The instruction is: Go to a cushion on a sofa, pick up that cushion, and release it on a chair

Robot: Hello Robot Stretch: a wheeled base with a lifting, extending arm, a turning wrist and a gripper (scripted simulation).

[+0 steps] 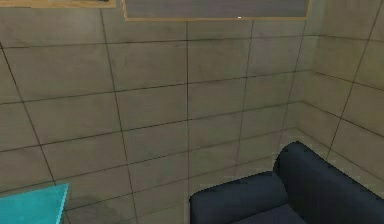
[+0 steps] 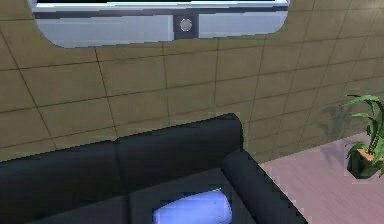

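The pale blue cushion [image 2: 192,211] lies on the seat of the dark sofa [image 2: 110,165], near its armrest. Its long axis runs across the arm side view, with the right end slightly higher. I cannot tell my gripper's state.

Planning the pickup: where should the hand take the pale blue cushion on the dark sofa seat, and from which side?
Probably across the short width of the pale blue soft cushion, near its middle, coming from above: it lies flat on the dark blue padded sofa seat, with the backrest behind it and the armrest close beside it.
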